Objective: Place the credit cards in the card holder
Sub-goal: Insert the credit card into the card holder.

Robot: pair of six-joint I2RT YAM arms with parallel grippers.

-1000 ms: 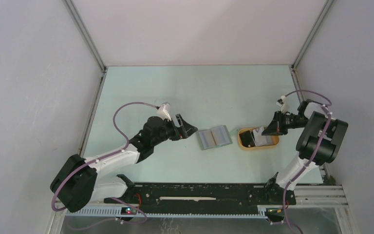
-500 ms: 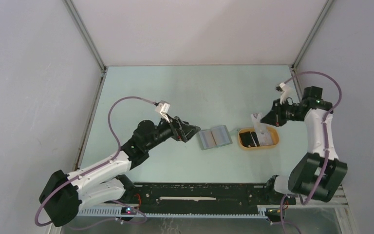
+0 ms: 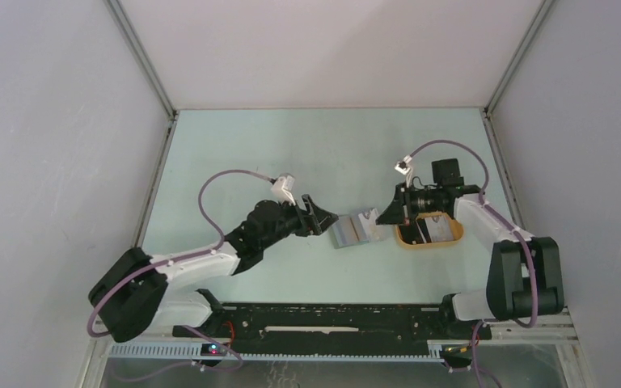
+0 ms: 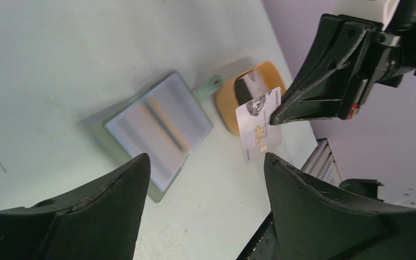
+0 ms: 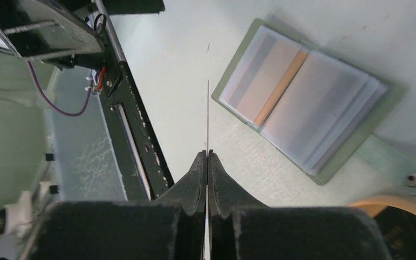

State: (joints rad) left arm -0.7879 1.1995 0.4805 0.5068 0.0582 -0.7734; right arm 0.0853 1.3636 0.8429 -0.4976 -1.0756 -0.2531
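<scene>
The card holder (image 3: 354, 229) lies open on the table, its pale inner slots up (image 4: 160, 122) (image 5: 303, 103). My right gripper (image 3: 386, 217) is shut on a pale credit card (image 4: 257, 124), held up over the holder's right half; the right wrist view shows it edge-on (image 5: 208, 114) between the pressed fingertips (image 5: 207, 153). My left gripper (image 3: 323, 222) stands open by the holder's left edge, nothing between its jaws (image 4: 206, 157). More credit cards (image 3: 427, 230), black and pale, lie in the tan tray.
The tan-yellow oval tray (image 3: 453, 237) (image 4: 230, 97) sits right of the holder, close to its snap strap (image 5: 406, 176). A black rail (image 3: 331, 319) (image 5: 135, 135) runs along the near table edge. Enclosure walls stand left, right and behind.
My right arm has swung left from above the tray, carrying the pale card over the holder's right half. My left gripper has moved right, closer to the holder, its jaws slightly narrower.
</scene>
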